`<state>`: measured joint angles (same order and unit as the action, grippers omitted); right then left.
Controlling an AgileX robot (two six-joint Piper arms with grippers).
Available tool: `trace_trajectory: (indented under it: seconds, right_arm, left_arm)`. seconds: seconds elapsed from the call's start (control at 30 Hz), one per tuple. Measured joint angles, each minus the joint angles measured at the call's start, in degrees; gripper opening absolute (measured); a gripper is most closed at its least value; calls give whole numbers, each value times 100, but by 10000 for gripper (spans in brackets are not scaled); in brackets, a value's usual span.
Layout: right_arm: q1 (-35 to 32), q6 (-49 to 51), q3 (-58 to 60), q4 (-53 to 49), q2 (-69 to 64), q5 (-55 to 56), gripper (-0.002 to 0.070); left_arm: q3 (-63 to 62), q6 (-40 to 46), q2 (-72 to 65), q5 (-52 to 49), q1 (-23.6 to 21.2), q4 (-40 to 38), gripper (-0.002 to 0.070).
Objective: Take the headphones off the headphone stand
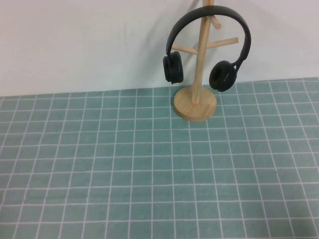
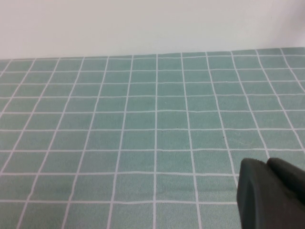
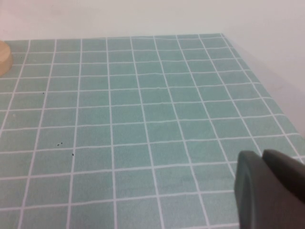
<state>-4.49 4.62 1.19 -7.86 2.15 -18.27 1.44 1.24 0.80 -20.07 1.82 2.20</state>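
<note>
The matte black headphones [image 1: 224,74] hang by their arched headband over the top of the light wooden headphone stand [image 1: 195,104], at the far edge of the mat, right of centre. One ear cup hangs on each side of the pole. Neither arm shows in the high view. My left gripper [image 2: 267,164] is shut and empty, low over bare mat. My right gripper [image 3: 263,156] is shut and empty, also over bare mat. A sliver of the stand's round base [image 3: 4,57] shows at the edge of the right wrist view, well away from that gripper.
A green mat with a white grid [image 1: 149,164] covers the table. A white wall [image 1: 75,40] rises right behind the stand. The mat's far right corner [image 3: 221,34] shows in the right wrist view.
</note>
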Motion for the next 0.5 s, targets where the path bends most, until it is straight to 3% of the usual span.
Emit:
trace_trajectory:
  seconds: [0.2,0.37,0.5]
  right_arm:
    - [0,-72,0,-147,0,923,-8]
    - [0,242,0,908,0,2181,-8]
    - [0,542,0,1946,0,2492,-8]
  left_arm:
    - [0,0,0,0,0,0,-4]
    - [0,0,0,0,0,0,-4]
    - [0,0,0,0,0,0,-4]
